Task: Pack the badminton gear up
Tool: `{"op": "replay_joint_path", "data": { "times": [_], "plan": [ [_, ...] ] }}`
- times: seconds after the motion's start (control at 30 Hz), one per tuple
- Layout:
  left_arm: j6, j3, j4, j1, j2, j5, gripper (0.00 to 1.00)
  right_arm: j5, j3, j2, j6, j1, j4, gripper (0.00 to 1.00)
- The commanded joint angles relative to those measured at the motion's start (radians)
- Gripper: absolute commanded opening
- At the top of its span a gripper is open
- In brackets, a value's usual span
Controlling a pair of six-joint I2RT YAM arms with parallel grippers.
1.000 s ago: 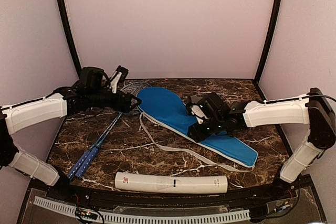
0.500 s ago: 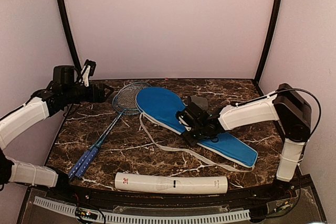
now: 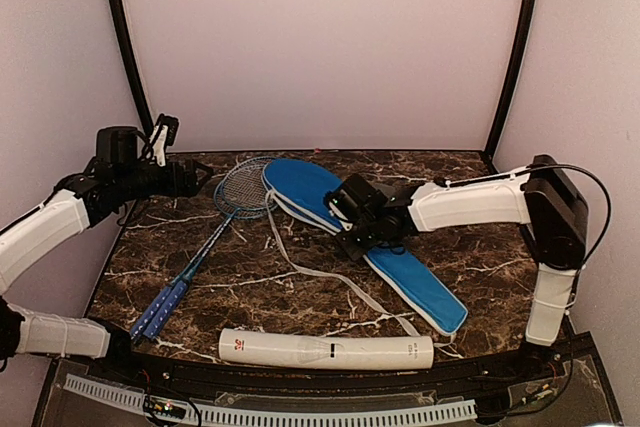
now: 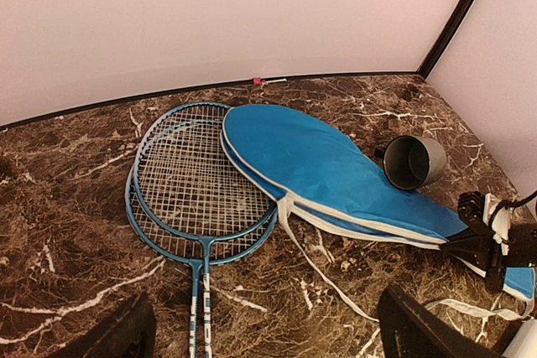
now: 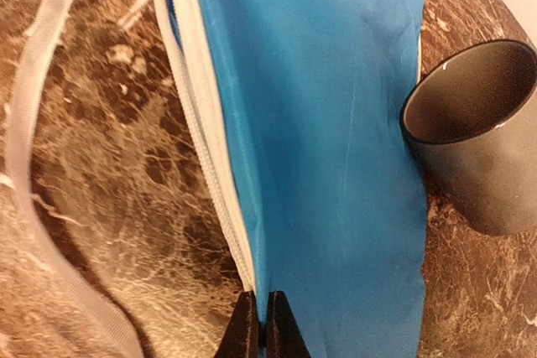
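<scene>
Pinching the blue bag's (image 5: 336,123) zip edge in the right fingers (image 5: 247,333), shut tight. Lying mid counter (image 3: 250,292), rackets (image 4: 201,182) just left, dark mug (image 5: 474,148) just beside. Left fingers (image 3: 164,137) apart, empty, far left. Could lose so thin a bite of slick fabric, or drag the bag and topple the mug.

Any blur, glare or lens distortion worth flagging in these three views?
Top external: soft even light, no glare; the black corner poles bow, so some lens distortion. Left wrist: sharp on the rackets and blue bag; the left gripper shows only as dark bottom corners. Right wrist: extreme close-up of the bag, tabletop beside it slightly soft, dark mug crisp.
</scene>
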Motion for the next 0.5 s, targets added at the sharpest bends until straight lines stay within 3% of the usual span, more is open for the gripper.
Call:
{"op": "replay_joint_path", "data": {
  "times": [0.0,0.17,0.47],
  "plan": [
    [0.004,-0.015,-0.007,0.002,-0.036,-0.015,0.94,-0.093,0.122,-0.092,0.063,-0.003,-0.036,0.00],
    [0.000,-0.020,0.007,0.003,-0.028,0.021,0.94,-0.237,0.208,-0.138,0.153,-0.047,-0.012,0.00],
    [-0.010,-0.009,-0.002,0.002,0.021,0.084,0.92,-0.415,0.201,-0.151,0.321,-0.102,0.284,0.00]
  ]
}}
